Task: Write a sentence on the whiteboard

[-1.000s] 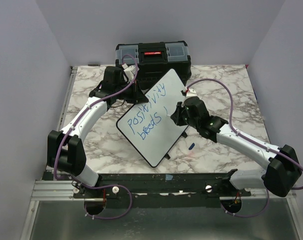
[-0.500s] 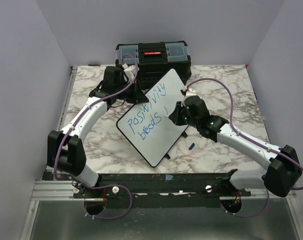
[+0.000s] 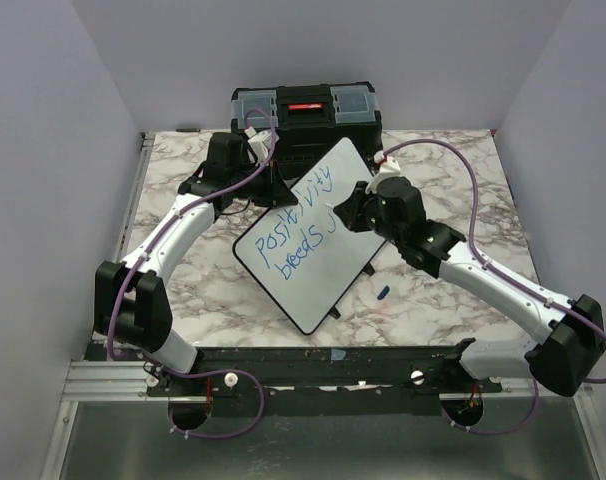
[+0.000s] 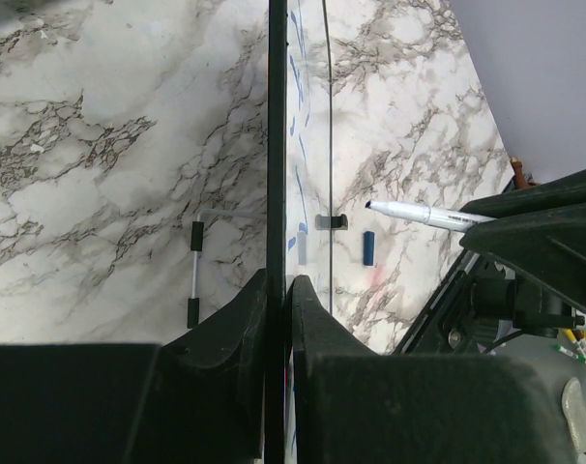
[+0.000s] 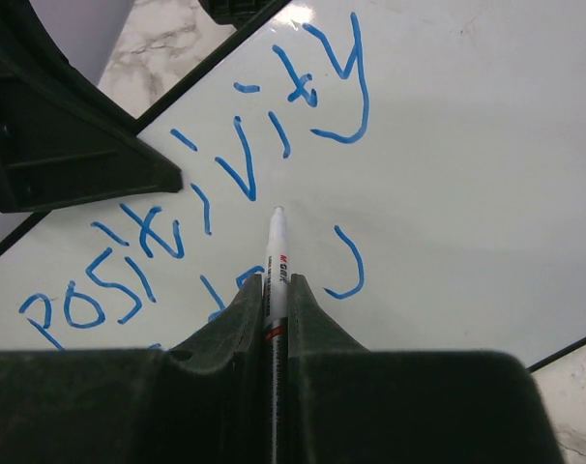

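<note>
Left gripper [image 4: 278, 290]: clamped on the whiteboard [image 3: 323, 290] edge.
Right gripper [image 5: 274, 290]: pinching the marker [image 5: 276, 246]; board just ahead of the tip (contact unclear).
Sentence [image 5: 240, 169]: beyond the tip, blue, slanted, "positivity breeds" plus a hook.

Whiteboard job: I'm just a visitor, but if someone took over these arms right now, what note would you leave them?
Left pincer: shut on the whiteboard at its far edge, steadying it.
Right pincer: shut on the marker, tip over the board just below "positivity".
Done: the sentence reads "positivity breeds", plus one hooked stroke of the next word.
To do: finish that last word.
Note: the blue cap lies on the table beside the board.
</note>
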Action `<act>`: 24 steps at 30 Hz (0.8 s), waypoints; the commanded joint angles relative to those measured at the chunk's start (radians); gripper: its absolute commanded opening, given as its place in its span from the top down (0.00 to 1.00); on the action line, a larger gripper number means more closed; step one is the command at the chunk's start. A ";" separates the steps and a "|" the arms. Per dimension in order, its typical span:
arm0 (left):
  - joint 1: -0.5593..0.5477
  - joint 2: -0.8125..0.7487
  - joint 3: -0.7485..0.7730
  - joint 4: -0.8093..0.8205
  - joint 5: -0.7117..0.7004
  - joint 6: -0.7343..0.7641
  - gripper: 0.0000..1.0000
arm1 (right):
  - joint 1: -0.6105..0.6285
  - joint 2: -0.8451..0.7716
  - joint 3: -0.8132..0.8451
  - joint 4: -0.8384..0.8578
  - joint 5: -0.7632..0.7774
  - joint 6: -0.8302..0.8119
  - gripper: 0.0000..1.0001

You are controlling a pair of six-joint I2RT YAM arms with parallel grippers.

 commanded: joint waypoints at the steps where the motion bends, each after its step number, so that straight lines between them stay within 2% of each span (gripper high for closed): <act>1: -0.014 -0.014 -0.001 -0.018 -0.023 0.089 1.00 | 0.004 0.018 0.034 0.027 0.043 -0.001 0.99; 13: -0.015 -0.012 0.002 -0.020 -0.021 0.093 1.00 | 0.004 0.098 0.037 0.030 0.065 -0.006 0.99; 24: -0.014 -0.006 0.006 -0.014 -0.016 0.091 1.00 | 0.004 0.086 -0.016 -0.001 0.122 -0.018 0.99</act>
